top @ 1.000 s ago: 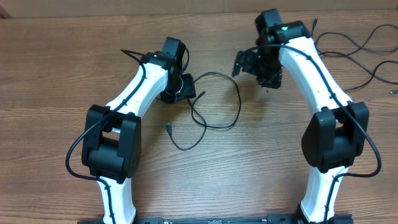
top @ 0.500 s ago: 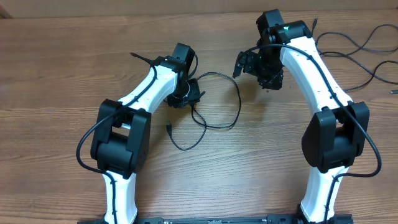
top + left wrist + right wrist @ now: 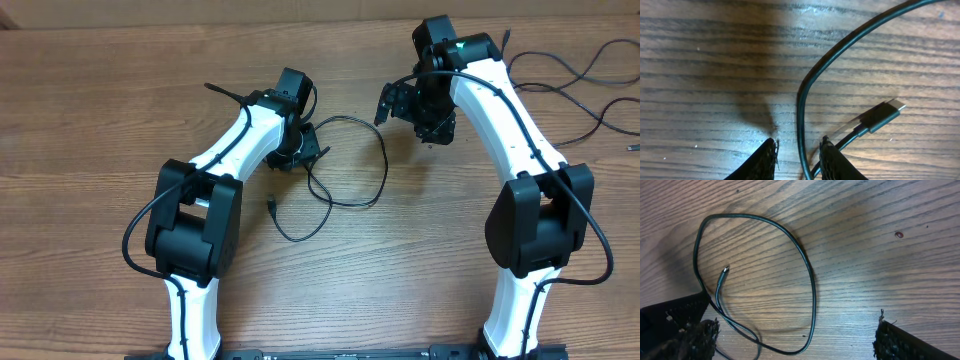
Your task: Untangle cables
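1. Left wrist view: the left hand (image 3: pixel 799 150) stood with its fingers (image 3: pixel 765 161) slightly apart, one on each side of a cable (image 3: pixel 801 110). A gap showed on both sides of the cord, so nothing was clamped
2. The cable ran up from between the fingertips and bent away to the upper right. Its plug (image 3: pixel 883 114) lay flat on the surface (image 3: pixel 700 65), just beside the finger seen at the right of the view and outside the jaws
3. The step in hand appeared to be a grasp of this cord near its plug end. A good grasp would centre the cord and bring the tips low enough that so thin a strand could not slip beneath them. It would also keep the plug's own lead out of the pinch
4. Seen from overhead, the cable lay in a loose loop between the two arms and appeared to cross itself below the left hand. Any lift was best made slowly and away from that crossing, lest the loop draw tight
5. The right hand (image 3: pixel 796 330) was spread wide and held nothing, with the loop lying on the surface beneath and ahead of it
6. Further cables (image 3: pixel 570 75) lay at the far right, well apart from both hands
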`<state>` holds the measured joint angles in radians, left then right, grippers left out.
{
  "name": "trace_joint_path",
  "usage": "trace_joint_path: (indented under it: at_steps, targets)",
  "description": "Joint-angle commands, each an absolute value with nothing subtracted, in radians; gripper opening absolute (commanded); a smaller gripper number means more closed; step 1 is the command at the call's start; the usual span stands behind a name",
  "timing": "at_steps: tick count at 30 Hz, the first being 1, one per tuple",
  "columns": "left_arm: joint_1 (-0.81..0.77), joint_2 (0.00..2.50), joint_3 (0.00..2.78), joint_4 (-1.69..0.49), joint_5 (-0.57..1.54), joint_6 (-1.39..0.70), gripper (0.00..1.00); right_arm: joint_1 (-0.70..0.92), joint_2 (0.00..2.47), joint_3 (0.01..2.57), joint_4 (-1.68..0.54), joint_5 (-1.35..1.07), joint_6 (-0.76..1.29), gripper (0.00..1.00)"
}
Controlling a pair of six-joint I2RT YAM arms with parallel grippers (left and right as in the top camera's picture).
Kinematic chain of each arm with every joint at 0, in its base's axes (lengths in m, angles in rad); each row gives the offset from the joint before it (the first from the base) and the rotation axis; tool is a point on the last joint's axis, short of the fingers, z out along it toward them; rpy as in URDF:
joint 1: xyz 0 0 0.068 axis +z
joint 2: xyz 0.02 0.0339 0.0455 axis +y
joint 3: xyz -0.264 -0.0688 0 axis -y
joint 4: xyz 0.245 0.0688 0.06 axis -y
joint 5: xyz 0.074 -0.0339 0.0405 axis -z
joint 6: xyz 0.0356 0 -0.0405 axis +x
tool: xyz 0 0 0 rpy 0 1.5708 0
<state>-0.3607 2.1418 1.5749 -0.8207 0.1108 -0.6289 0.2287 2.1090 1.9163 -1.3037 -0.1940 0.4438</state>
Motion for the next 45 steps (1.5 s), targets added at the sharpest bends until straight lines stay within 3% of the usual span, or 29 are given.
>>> trace_joint_path:
  at_steps: [1, 15, 19, 25, 45]
  targets:
    - [-0.367, 2.155, 1.566, -0.817, 0.089, -0.655, 0.31, 0.23, 2.123, 1.903, -1.304, -0.192, 0.445, 1.0]
    - [-0.369, 2.156, 1.539, -0.815, 0.068, -0.651, 0.26, 0.229, 2.123, 1.903, -1.304, -0.192, 0.445, 1.0]
    - [-0.37, 2.156, 1.539, -0.814, 0.046, -0.651, 0.12, 0.229, 2.123, 1.903, -1.304, -0.192, 0.445, 1.0]
    - [-0.37, 2.156, 1.539, -0.814, 0.022, -0.65, 0.04, 0.229, 2.123, 1.903, -1.303, -0.192, 0.445, 1.0]
    - [-0.365, 1.909, 1.729, -0.972, 0.121, -0.5, 0.04, 0.245, 2.123, 1.837, -1.304, -0.205, 0.437, 1.0]
